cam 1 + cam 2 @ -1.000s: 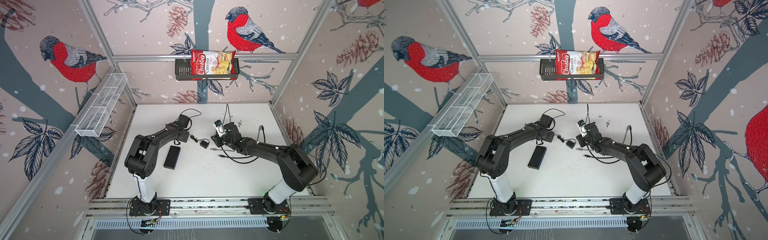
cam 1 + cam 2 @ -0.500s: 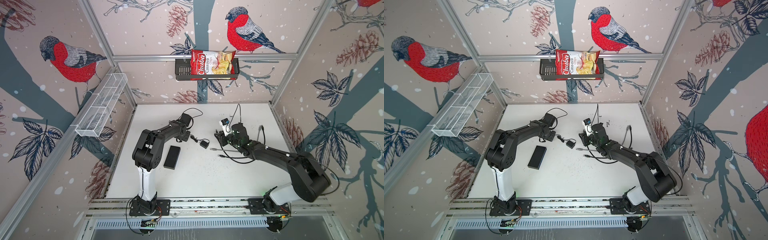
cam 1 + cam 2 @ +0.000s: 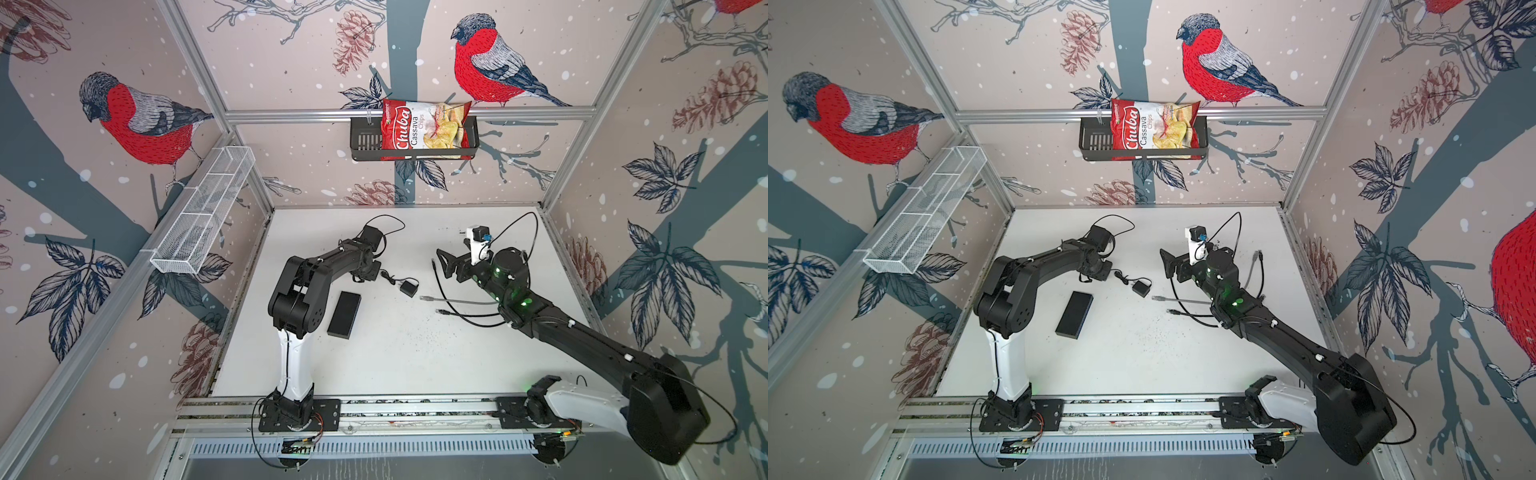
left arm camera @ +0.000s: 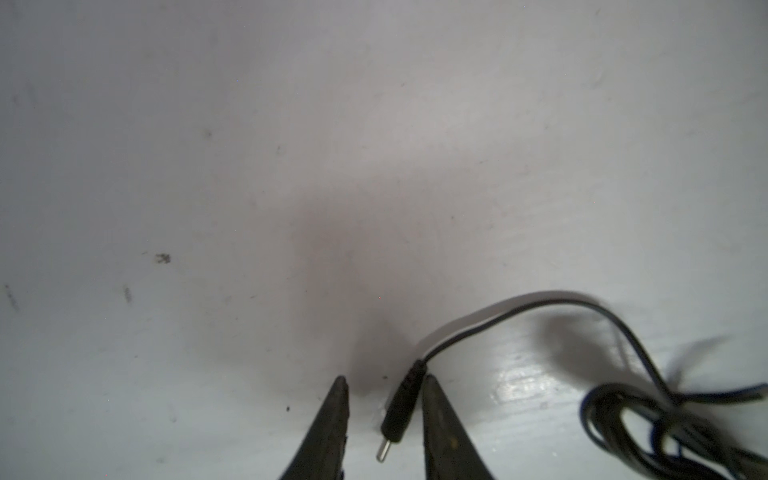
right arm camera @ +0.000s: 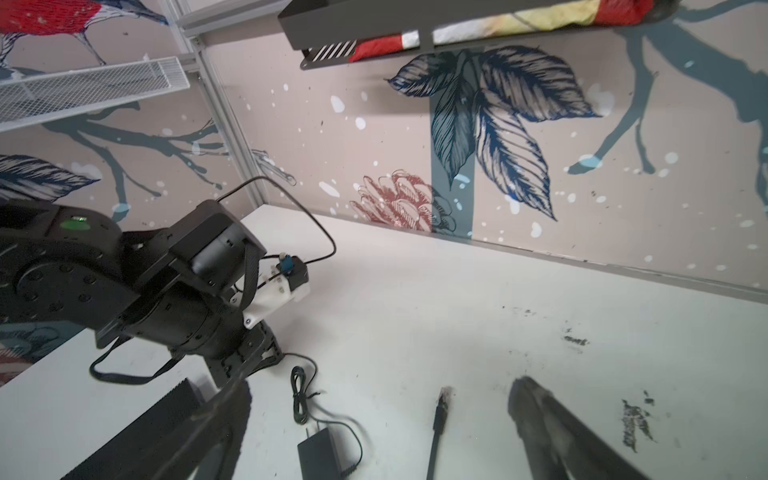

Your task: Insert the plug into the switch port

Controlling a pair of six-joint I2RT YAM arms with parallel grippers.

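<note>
Duly found left gripper [image 4: 384, 378] set low astride the plug [image 4: 401, 409], jaws narrow yet not pinching, evidently to grasp it; noted switch [image 3: 344, 313] flat on the table [image 3: 395, 365], well apart, and right gripper [image 5: 382, 384] gaping, empty, likely on standby.

Switch [image 3: 344, 314] on table [image 3: 395, 365], left of adapter [image 3: 408, 288], cables [image 3: 457, 300] farther right

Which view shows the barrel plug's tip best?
Left wrist: the plug lies inside the left gripper, metal tip clear. In both top views the gripper hides it; right wrist shows only its cord and adapter.
</note>
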